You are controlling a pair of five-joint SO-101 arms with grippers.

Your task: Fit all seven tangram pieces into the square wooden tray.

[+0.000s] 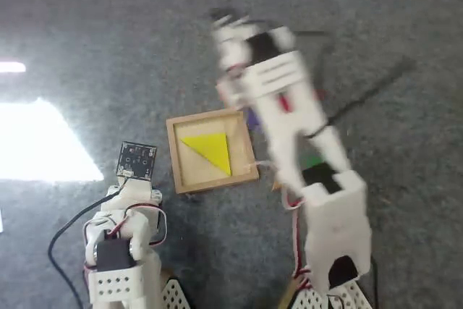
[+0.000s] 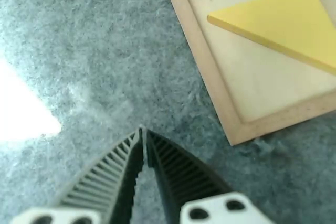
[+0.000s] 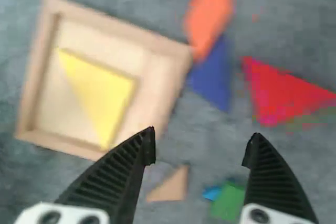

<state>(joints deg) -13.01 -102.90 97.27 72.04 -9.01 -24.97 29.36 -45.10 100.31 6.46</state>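
The square wooden tray (image 1: 176,157) lies mid-table with a yellow triangle (image 1: 210,151) inside it. My right gripper (image 3: 203,140) hangs open and empty above the carpet beside the tray (image 3: 168,72). Loose pieces lie below it: an orange parallelogram (image 3: 210,11), a blue triangle (image 3: 212,74), a red triangle (image 3: 281,95), a tan small triangle (image 3: 170,184) and a green piece (image 3: 228,200) with a small blue one beside it. My left gripper (image 2: 143,135) is shut with nothing in it, low over the carpet near a tray corner (image 2: 236,129).
The right arm (image 1: 289,106) stretches over the pieces to the right of the tray and hides most of them in the high view. The left arm (image 1: 123,229) is folded at the near left. A bright patch of glare (image 1: 36,142) lies on the grey carpet at the left.
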